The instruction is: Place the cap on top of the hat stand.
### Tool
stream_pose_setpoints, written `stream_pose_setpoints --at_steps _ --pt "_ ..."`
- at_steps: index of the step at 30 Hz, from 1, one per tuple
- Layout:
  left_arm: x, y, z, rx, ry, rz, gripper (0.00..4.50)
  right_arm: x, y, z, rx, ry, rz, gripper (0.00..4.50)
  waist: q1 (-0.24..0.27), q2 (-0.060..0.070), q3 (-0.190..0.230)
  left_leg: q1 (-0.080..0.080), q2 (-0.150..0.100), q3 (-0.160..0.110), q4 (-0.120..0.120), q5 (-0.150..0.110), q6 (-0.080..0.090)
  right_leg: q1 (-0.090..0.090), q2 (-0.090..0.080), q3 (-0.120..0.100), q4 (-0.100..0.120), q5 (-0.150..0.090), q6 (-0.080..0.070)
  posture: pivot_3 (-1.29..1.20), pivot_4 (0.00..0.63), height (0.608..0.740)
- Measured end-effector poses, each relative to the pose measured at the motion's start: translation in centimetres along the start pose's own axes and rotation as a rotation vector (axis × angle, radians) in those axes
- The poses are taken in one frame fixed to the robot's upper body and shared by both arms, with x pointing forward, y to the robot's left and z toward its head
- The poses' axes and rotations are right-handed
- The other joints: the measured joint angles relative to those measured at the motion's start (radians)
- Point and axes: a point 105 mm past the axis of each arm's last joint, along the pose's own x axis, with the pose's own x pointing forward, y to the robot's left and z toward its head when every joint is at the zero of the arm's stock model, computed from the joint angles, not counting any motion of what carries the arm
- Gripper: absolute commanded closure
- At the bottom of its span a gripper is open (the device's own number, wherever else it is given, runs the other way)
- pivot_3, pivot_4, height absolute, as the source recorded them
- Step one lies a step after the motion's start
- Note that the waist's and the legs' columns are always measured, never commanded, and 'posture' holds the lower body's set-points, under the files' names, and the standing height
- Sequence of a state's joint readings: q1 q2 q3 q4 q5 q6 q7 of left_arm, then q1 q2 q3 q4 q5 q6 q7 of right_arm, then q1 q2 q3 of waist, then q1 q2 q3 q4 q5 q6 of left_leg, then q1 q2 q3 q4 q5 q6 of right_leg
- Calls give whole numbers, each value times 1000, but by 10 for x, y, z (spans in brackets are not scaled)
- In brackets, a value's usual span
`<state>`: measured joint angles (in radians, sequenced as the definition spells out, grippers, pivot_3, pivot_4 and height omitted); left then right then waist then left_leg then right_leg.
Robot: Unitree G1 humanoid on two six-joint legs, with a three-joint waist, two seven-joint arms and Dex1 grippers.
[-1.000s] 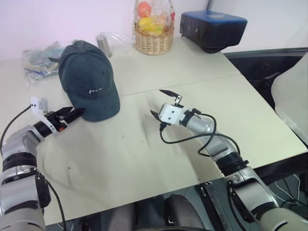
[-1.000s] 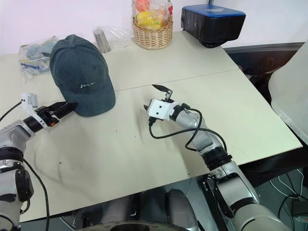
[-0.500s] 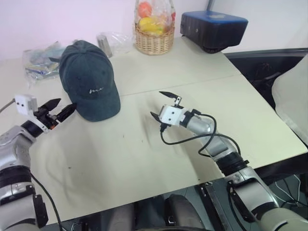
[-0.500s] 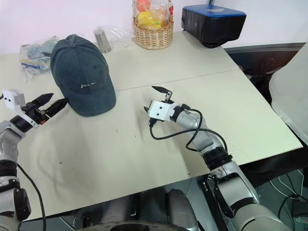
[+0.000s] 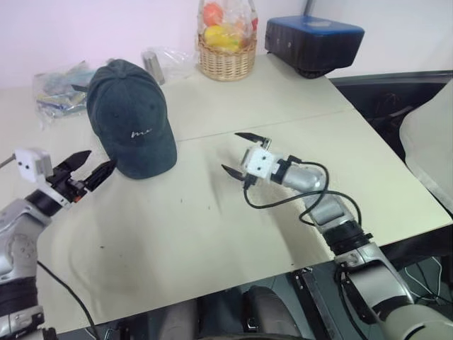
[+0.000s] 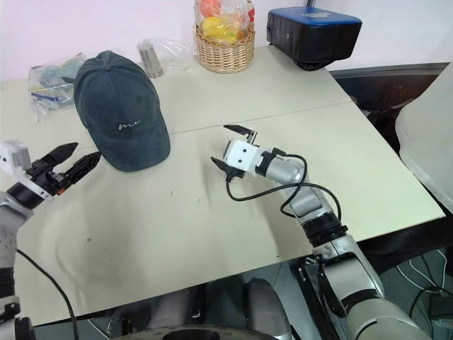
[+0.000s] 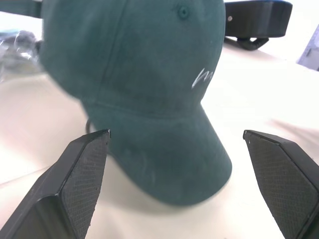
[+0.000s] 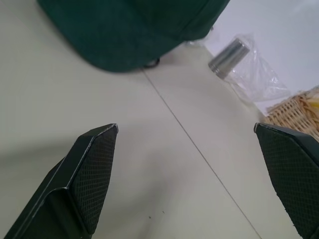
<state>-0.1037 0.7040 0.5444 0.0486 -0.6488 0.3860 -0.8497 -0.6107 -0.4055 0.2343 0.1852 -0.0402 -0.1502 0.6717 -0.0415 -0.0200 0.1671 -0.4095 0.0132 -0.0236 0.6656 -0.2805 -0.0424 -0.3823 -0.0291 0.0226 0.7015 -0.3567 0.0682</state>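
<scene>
So the wicker basket (image 5: 226,60) sits at the far edge of the tabletop (image 5: 212,227), with fruit inside wrapped in clear plastic. I can pick out yellow and orange pieces, but the wrap makes the rest hard to read. Next to it there's a crumpled clear bag (image 5: 170,60) with a small metal cylinder (image 6: 148,59) lying in it, and off at the far left a second plastic bag (image 5: 60,92) with stuff I can't identify. A dark blue box (image 5: 313,42) sits at the far right corner.

The cap (image 5: 133,120) is propped up on the far left part of the tabletop, brim pointing toward the robot and touching the surface. Whatever is under it is almost entirely hidden; in the left wrist view just a bit of thin black wire peeks out at the cap's edge.

Left tool (image 5: 90,170) hovers just beside the brim, fingers spread apart, nothing in them. Right tool (image 5: 244,151) is mid-tabletop, well apart from the cap, fingers also spread wide and empty.
</scene>
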Motion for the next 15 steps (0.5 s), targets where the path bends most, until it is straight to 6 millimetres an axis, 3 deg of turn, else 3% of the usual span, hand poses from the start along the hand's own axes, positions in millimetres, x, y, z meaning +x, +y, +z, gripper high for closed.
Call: stream_pose_setpoints --at_steps 3,7,15 --pt "-12 -1 6 35 27 -9 37 -11 -12 21 117 -62 38 0 0 0 0 0 0 -1 0 0 0 1 0 0 -1 0 0 0 150 740" --pt "-20 -3 5 56 62 -16 37 -21 -13 40 274 -107 117 0 1 0 0 1 0 -1 0 0 1 1 0 0 -1 0 0 0 150 740" --pt "-31 -7 5 89 84 5 37 -27 -2 50 398 -116 214 0 0 0 0 1 0 -1 -1 -1 1 1 0 0 -2 0 0 0 150 740"
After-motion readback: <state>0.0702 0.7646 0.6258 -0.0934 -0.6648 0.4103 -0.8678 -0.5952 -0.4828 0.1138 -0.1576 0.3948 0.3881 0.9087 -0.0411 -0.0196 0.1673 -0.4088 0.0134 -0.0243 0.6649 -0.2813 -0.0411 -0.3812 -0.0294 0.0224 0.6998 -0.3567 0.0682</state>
